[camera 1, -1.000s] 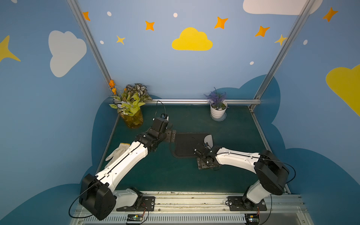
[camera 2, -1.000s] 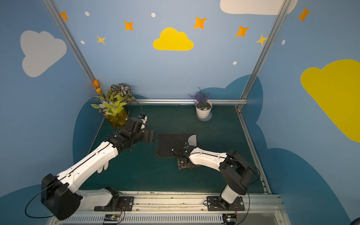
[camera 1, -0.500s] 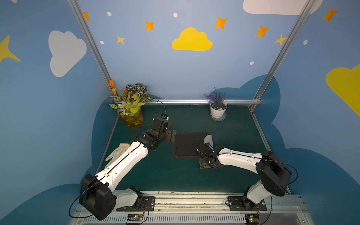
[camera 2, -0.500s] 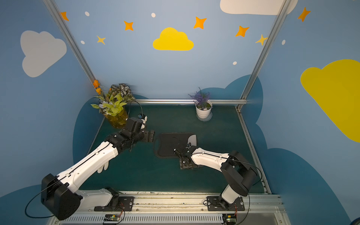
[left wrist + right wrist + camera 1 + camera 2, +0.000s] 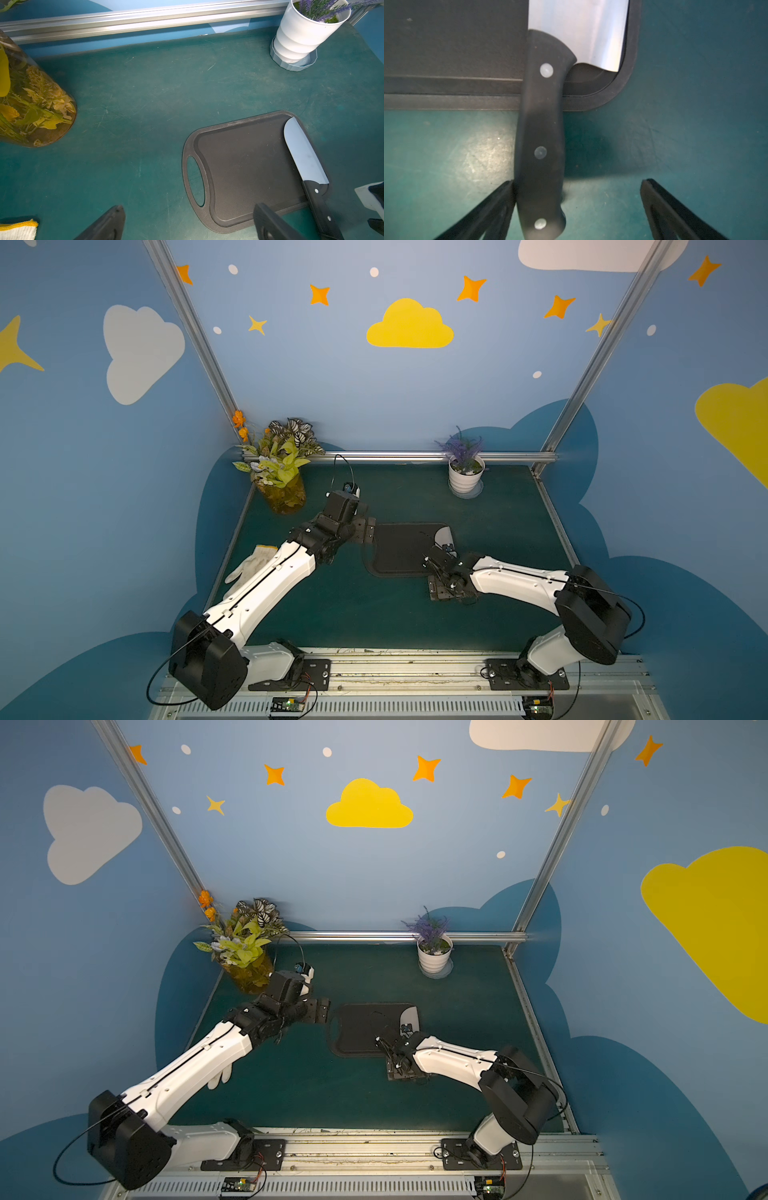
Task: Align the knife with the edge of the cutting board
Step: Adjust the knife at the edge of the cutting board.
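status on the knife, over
Left tool open, by cutting board slot end. Right tool open, straddling knife handle. Blade along board's end rim. Nothing blocking.

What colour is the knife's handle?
The knife handle is black with three pale rivets, clearest in the right wrist view.

One knife (image 5: 303,153), one cutting board (image 5: 245,166), one vase (image 5: 37,116), one pot (image 5: 299,39), apparently one glove (image 5: 251,566)

White-shelled arms (image 5: 270,589) with black joints (image 5: 590,614), thin black cables (image 5: 340,455) and tapered black fingers (image 5: 675,214).
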Action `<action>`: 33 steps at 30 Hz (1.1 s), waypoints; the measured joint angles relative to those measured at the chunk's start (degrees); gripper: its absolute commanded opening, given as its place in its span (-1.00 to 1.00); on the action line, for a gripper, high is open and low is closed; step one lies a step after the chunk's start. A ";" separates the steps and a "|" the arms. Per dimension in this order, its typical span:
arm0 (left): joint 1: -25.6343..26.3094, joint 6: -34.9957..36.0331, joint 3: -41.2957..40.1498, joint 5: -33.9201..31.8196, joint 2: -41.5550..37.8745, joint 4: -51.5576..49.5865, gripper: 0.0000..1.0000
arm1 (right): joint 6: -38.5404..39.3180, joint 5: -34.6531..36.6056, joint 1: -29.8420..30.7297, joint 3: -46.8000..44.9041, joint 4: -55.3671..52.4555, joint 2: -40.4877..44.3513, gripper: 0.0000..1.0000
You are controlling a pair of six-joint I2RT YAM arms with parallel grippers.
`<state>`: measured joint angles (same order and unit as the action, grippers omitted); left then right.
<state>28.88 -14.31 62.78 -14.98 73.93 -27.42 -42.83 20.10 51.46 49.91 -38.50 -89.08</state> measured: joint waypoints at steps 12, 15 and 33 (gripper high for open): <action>0.00 0.00 0.02 0.00 0.00 0.00 1.00 | 0.00 0.00 -0.33 -0.44 0.11 0.72 0.96; 0.00 0.00 0.00 0.00 0.00 0.00 1.00 | 0.02 -0.11 -0.37 -0.44 0.15 0.72 0.96; -1.14 0.00 0.02 -1.16 0.00 0.00 1.00 | 1.38 -1.99 -0.79 3.45 0.50 16.90 0.96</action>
<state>27.75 -14.31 62.81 -16.14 73.93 -27.42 -41.45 18.11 50.68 53.36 -38.00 -72.18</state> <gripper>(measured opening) 0.998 0.981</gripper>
